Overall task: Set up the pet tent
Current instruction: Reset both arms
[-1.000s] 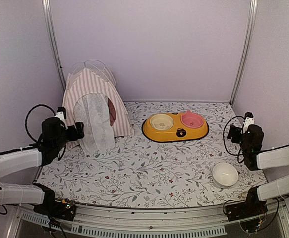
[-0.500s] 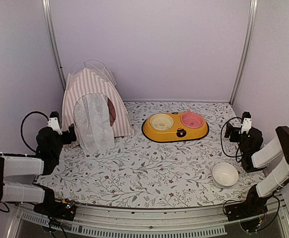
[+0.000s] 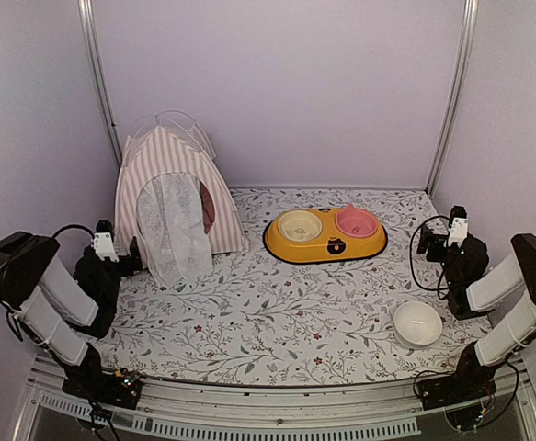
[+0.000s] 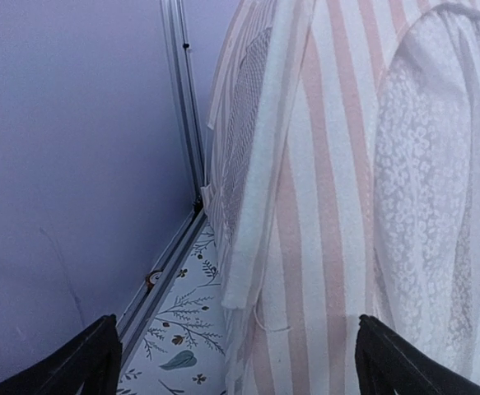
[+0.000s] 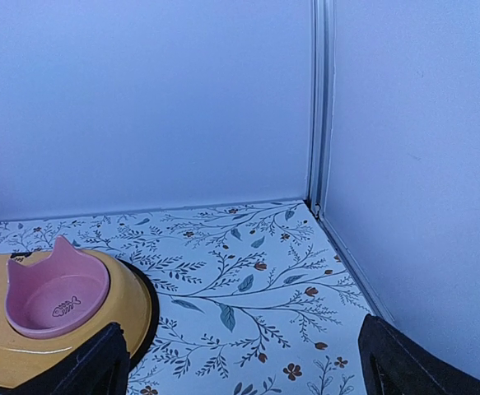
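The pet tent (image 3: 177,197) stands upright at the back left of the floral mat, pink-and-white striped, with its white sheer curtain (image 3: 176,230) hanging over the door. Thin white poles arch above its top. My left gripper (image 3: 128,259) sits low just left of the tent's front corner, open and holding nothing. In the left wrist view the tent (image 4: 330,164) fills the right side, its mesh window (image 4: 248,123) on the side wall, and the left gripper (image 4: 240,362) has its jaws wide apart. My right gripper (image 3: 430,241) is far off at the right, open and empty, as the right wrist view shows (image 5: 244,362).
A yellow double feeder (image 3: 325,241) with a cream and a pink bowl (image 5: 54,288) stands at the back centre-right. A white bowl (image 3: 417,322) lies near the right arm. Walls and metal posts (image 4: 182,107) close in both sides and the back.
The left arm has pulled back from the tent and folded down toward its base. The right arm folded back too, then held still. The tent has not moved.
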You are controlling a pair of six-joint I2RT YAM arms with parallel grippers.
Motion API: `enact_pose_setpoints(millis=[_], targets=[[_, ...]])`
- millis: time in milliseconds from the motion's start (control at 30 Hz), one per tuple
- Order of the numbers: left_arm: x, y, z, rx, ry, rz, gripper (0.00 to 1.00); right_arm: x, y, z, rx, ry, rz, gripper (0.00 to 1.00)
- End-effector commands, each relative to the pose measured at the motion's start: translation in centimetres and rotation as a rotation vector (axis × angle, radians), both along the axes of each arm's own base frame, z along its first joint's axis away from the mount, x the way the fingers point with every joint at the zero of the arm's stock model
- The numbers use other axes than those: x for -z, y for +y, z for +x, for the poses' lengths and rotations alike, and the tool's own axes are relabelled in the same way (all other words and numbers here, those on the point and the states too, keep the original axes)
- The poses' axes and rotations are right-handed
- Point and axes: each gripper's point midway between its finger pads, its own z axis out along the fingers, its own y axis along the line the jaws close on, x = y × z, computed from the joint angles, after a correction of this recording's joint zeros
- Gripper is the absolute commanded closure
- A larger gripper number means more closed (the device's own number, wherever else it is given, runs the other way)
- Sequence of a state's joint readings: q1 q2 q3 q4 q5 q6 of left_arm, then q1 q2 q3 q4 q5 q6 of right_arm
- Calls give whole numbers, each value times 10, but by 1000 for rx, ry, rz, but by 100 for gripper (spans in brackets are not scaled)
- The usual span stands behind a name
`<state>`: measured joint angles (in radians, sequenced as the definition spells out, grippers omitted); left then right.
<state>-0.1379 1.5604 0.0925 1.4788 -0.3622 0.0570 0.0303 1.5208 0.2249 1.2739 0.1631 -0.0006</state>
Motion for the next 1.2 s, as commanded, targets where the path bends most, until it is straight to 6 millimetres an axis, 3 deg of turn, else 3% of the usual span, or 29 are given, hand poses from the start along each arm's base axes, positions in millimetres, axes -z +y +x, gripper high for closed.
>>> enact_pose_setpoints(millis=[0,200,1167], targets=[[-33,-3,0,20,-140,22,1,-6,-2,2,3,-26,-5,1],[-19,6,28,-14,-31,-9,1,-6,-2,2,4,-26,-5,1],[-21,7,28,-15,-41,-10,1,-6,-2,1,4,-25,-5,1]])
